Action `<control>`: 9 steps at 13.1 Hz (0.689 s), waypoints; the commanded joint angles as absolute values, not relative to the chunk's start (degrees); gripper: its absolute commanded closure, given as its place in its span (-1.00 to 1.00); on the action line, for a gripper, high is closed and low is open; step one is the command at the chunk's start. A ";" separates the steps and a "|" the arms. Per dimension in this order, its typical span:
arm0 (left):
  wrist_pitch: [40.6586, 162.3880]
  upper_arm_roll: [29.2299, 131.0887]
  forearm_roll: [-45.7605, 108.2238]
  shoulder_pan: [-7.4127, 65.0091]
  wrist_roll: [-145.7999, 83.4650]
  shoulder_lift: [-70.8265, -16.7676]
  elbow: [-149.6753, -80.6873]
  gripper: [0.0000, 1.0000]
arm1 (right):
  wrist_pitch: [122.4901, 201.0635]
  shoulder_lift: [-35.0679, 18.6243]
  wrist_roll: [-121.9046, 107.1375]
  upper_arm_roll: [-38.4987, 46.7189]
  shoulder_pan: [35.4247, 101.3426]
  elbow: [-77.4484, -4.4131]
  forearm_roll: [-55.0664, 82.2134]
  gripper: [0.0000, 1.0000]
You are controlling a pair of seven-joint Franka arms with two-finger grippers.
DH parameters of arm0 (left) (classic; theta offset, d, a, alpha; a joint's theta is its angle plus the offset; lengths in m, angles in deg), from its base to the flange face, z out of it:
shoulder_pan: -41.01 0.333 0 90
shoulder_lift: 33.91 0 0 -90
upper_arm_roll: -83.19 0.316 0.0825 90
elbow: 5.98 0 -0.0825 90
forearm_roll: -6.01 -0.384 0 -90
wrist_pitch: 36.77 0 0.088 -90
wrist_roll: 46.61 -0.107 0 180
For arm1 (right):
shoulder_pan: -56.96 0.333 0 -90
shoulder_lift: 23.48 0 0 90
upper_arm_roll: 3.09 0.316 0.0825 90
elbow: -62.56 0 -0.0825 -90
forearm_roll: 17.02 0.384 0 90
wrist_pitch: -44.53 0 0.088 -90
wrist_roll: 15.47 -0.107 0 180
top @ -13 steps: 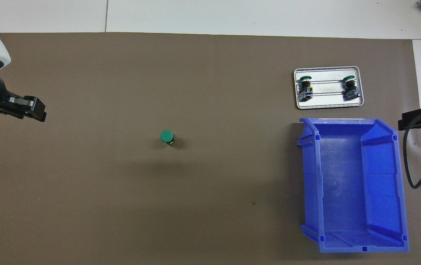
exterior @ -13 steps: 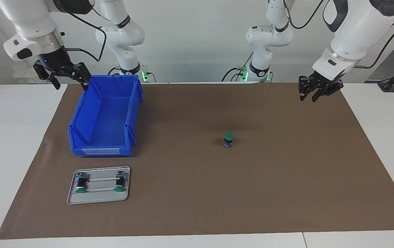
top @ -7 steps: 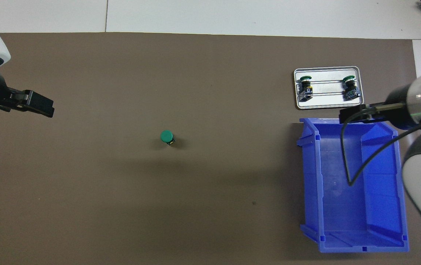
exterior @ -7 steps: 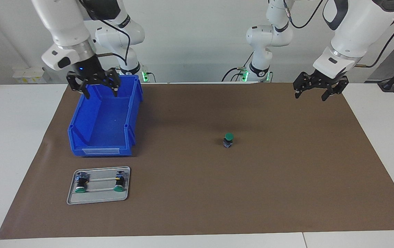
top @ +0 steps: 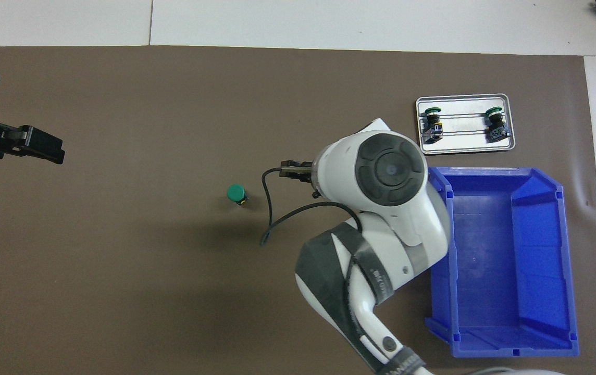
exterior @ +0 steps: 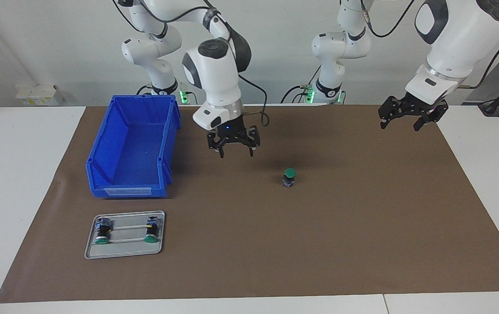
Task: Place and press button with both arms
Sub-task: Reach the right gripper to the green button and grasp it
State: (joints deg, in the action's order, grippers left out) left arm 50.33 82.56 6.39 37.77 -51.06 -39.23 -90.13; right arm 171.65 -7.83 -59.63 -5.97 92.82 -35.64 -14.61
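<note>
Button: the button (exterior: 290,177) stands alone on the bench (exterior: 363,226), below and beside the right gripper (exterior: 235,151), toward the left arm's end.
Way it points: it stands straight up, green cap on top, long way up and down.
Right gripper: fingers apart, holding nothing, up in the air, not touching the button.
Left gripper: the left gripper (exterior: 408,118) hangs open and waits, well apart from the button.
Done: nothing yet with the button.
Left to do: picking it up, placing it and pressing it, most likely.
Other things: two more buttons lie on a tray (exterior: 124,250), by a blue bin (exterior: 134,144).

You have a brown mat (exterior: 363,226) covering the table (exterior: 14,174). On it, the blue bin (exterior: 134,146) sits just beside the tray (exterior: 124,250), with the button (exterior: 290,177) well apart.
</note>
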 commanded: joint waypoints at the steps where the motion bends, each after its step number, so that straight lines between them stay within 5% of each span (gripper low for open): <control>1: 52.79 82.13 5.39 39.17 -51.44 -36.72 -93.79 -1.00 | 173.98 0.05 -76.22 -6.08 96.06 -28.52 -14.55 -0.98; 4: 52.96 82.13 5.39 40.49 -53.97 -36.81 -93.61 -1.00 | 174.26 11.03 -92.50 -6.08 99.58 -18.69 -18.31 -0.99; 9: 54.19 82.05 5.30 41.46 -57.42 -37.34 -92.91 -1.00 | 176.79 14.05 -95.89 -5.99 102.31 -17.77 -19.92 -0.99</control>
